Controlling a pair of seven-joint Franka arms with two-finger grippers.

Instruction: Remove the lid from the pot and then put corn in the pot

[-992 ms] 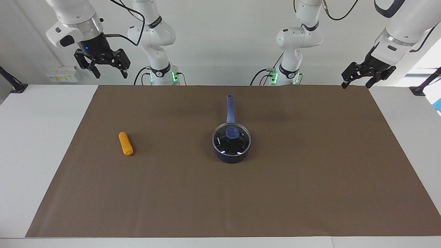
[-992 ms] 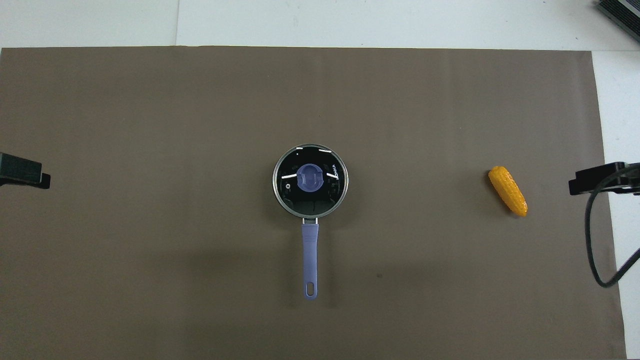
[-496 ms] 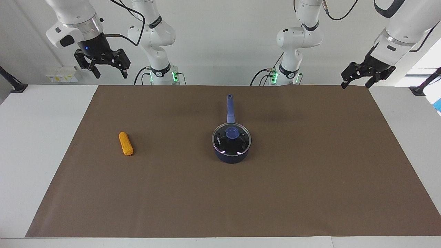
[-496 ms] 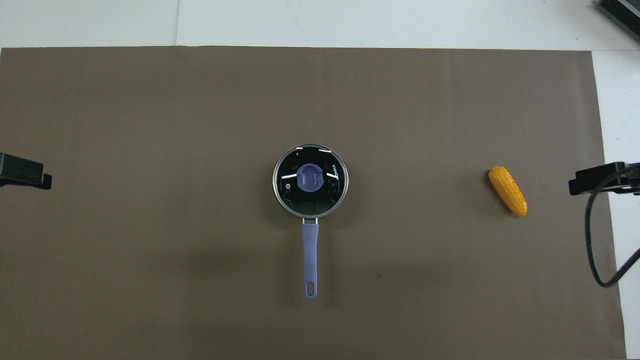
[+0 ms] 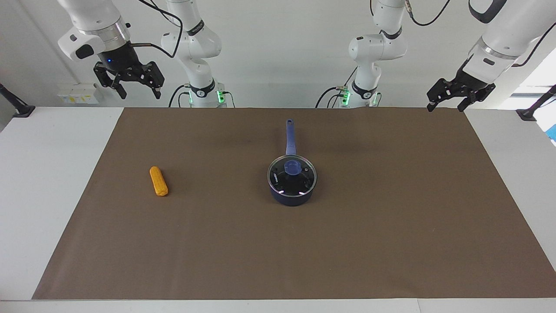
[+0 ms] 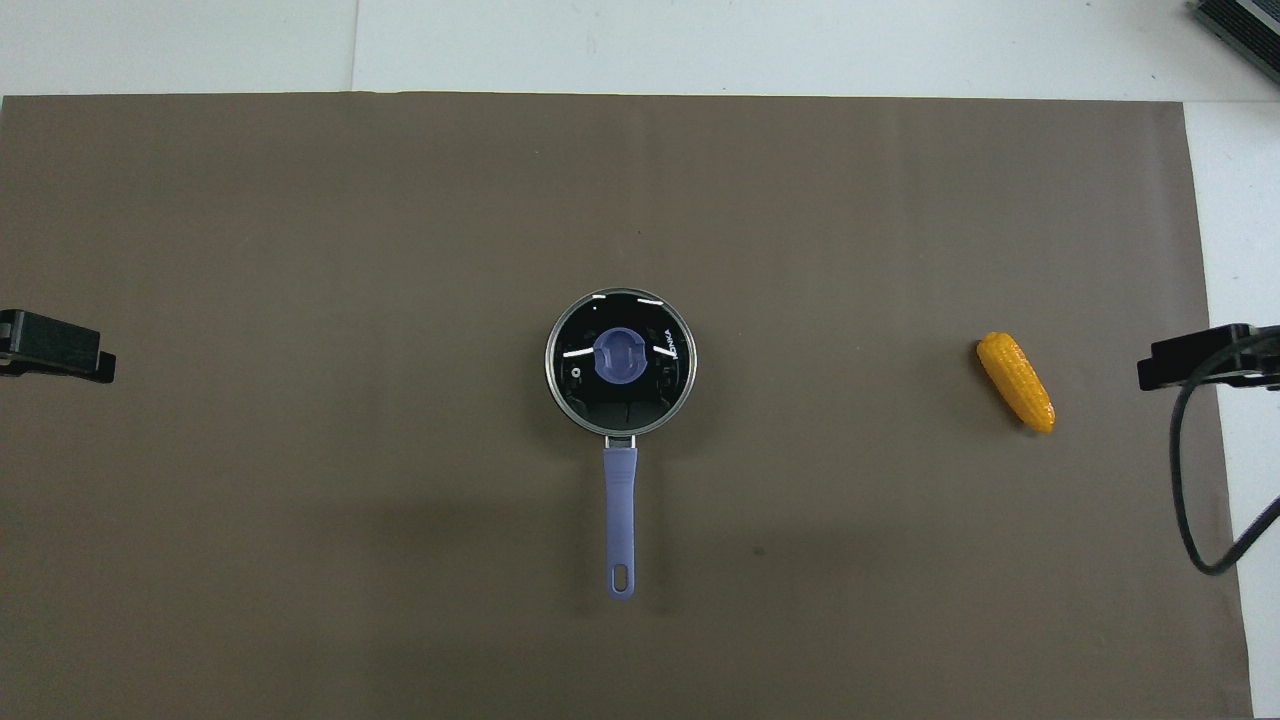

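The dark blue pot (image 5: 292, 198) stands in the middle of the brown mat, its long handle (image 6: 620, 510) pointing toward the robots. The glass lid (image 5: 300, 182) with its blue knob (image 6: 620, 357) sits on the pot. The orange-yellow corn (image 5: 158, 181) (image 6: 1015, 381) lies on the mat toward the right arm's end of the table. My right gripper (image 5: 139, 92) hangs open and empty, high over the mat's edge at the right arm's end. My left gripper (image 5: 445, 106) is open and empty too, up over the middle of the mat's edge at the left arm's end. In the overhead view only their tips (image 6: 60, 345) (image 6: 1195, 362) show.
The brown mat (image 5: 391, 226) covers most of the white table (image 5: 43, 174). A black cable (image 6: 1190, 500) loops down from the right arm near the corn. A dark object (image 6: 1240, 25) sits at the table's corner farthest from the robots, at the right arm's end.
My left gripper has shifted a little toward the middle of the table. The right arm, pot, lid and corn have not moved.
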